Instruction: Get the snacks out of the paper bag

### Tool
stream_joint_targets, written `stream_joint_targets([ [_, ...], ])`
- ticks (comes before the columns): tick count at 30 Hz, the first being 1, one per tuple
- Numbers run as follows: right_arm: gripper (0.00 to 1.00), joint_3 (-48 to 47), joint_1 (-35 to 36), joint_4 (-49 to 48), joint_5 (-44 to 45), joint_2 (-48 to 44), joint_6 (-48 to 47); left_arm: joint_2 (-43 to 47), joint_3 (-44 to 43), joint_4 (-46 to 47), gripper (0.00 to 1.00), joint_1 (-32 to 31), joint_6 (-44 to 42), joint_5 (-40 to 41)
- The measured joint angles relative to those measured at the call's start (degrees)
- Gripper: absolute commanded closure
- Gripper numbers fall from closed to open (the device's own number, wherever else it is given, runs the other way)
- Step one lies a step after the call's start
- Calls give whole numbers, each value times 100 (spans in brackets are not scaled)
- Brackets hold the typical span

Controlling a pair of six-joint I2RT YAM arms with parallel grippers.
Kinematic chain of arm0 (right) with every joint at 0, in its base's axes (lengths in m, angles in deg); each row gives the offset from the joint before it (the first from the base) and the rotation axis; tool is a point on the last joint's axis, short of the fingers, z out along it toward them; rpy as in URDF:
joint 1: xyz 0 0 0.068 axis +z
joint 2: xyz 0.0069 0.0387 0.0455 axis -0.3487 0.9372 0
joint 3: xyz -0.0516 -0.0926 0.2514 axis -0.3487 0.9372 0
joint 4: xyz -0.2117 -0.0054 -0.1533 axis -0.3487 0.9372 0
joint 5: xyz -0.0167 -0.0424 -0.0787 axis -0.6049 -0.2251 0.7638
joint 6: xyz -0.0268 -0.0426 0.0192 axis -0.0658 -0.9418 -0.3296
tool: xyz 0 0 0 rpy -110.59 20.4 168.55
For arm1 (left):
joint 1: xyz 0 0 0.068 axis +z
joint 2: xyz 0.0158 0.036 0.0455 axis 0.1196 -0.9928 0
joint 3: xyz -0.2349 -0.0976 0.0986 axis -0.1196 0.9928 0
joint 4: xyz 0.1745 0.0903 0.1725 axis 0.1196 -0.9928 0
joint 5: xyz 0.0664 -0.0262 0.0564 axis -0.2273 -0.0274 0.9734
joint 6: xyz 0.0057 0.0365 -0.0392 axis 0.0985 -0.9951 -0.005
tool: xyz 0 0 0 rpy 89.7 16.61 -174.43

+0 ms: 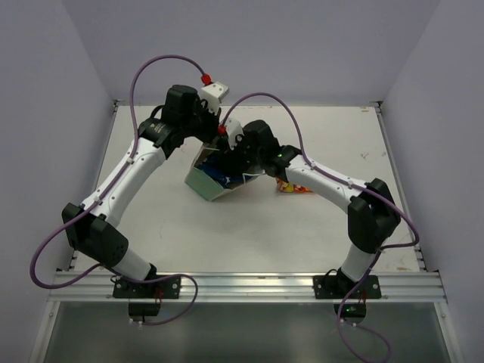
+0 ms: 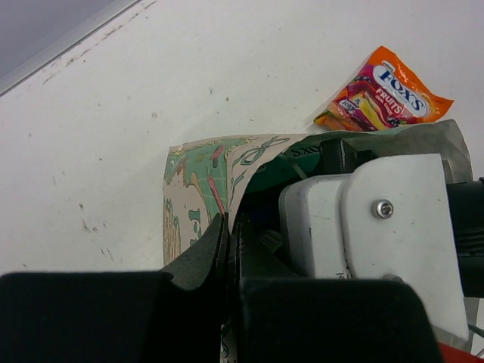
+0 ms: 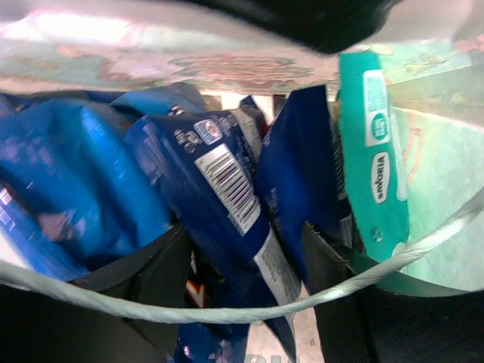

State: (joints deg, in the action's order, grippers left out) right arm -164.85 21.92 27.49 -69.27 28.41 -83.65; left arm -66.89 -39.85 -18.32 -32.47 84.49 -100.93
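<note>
Mid-extraction: left jaws pinch shut on the rim of the tipped paper bag (image 1: 214, 184) on the surface (image 1: 302, 234); right jaws, open inside it, straddle a blue packet (image 3: 227, 197), probably next clamped and withdrawn toward the orange packet (image 2: 384, 91) beside the bag.

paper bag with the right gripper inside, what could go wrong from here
1. The bag's cord handle crosses the right gripper; withdrawing could snag it and drag the paper bag.
2. The left gripper pinches only thin paper; it might tear or slip.
3. The blue packets are crowded, so neighbours may spill.
</note>
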Motion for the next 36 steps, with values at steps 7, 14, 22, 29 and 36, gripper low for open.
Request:
stream_joint_targets([
  [7,44,138,9,-61,-199,-334,-48,2,7,2,100,-2,-197,-22],
  [14,47,138,83,-162,-197,-409,-260,70,179,96,100,7,-564,-142],
  [22,46,339,245,-247,-210,-409,-389,70,179,94,100,22,-680,-175],
  [29,47,437,299,-269,-192,-354,-470,70,35,11,100,2,-809,-149],
  [36,85,485,302,-577,76,-238,-435,-11,-398,-188,100,-4,-1019,-68],
])
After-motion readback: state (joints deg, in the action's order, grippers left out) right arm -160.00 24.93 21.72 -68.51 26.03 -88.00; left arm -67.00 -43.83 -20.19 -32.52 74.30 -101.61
